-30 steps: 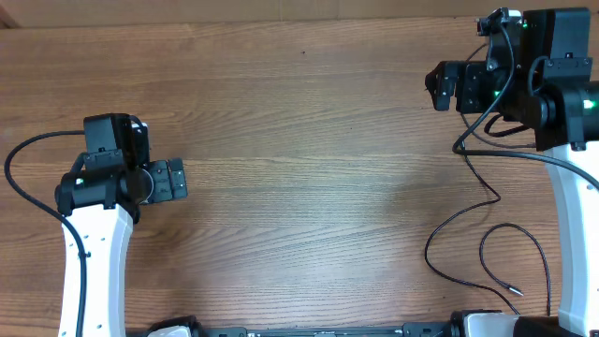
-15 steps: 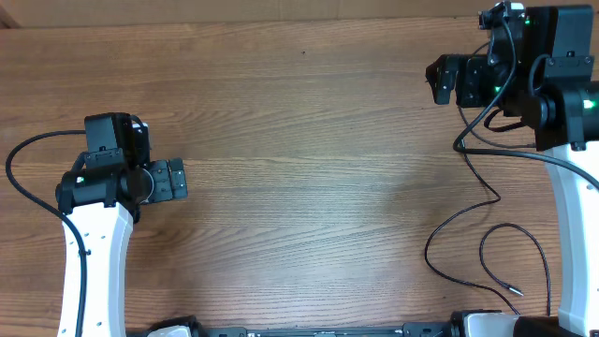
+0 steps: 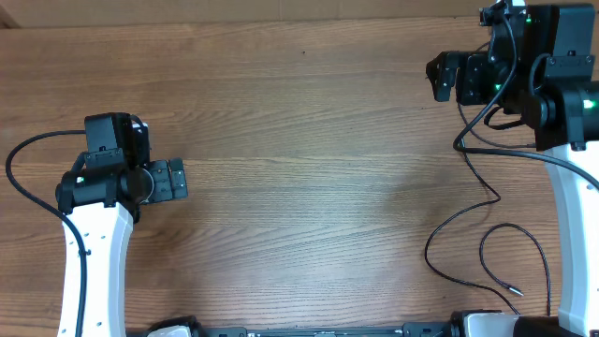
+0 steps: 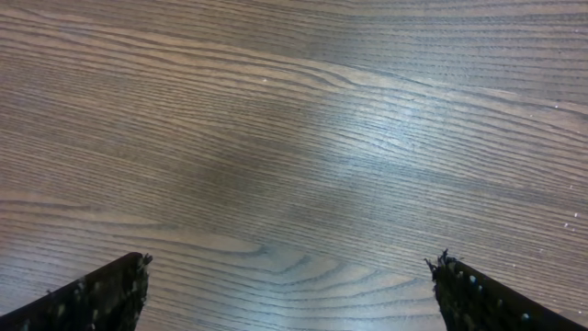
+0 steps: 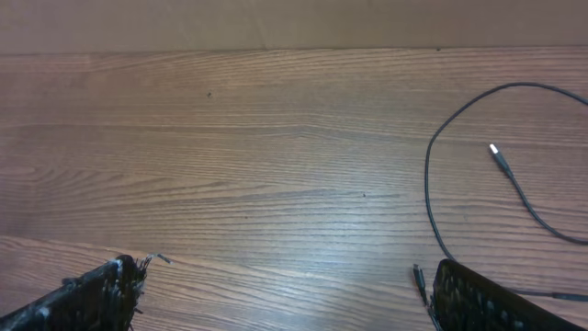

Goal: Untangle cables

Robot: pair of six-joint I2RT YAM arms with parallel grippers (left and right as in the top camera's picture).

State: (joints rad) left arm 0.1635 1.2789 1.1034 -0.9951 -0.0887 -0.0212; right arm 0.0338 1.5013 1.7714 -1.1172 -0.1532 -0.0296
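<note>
Two thin black cables lie on the wooden table (image 3: 309, 140) at the right. One cable (image 3: 494, 193) snakes down from below the right arm toward the front edge. The other (image 3: 517, 226) forms a loop ending in a small plug (image 3: 513, 291). In the right wrist view a cable loop (image 5: 428, 175) with a plug end (image 5: 497, 154) lies at the right, and another plug tip (image 5: 418, 278) sits beside the right finger. My right gripper (image 3: 438, 79) (image 5: 287, 287) is open and empty at the far right. My left gripper (image 3: 172, 180) (image 4: 290, 280) is open and empty over bare wood at the left.
The thicker black arm cables (image 3: 468, 122) hang by the right arm and curve by the left arm (image 3: 19, 159). The arm bases stand at the front left and front right. The table's far edge meets a wall (image 5: 276, 23).
My right gripper has shifted slightly toward the far edge. The left arm and the cables have not moved.
</note>
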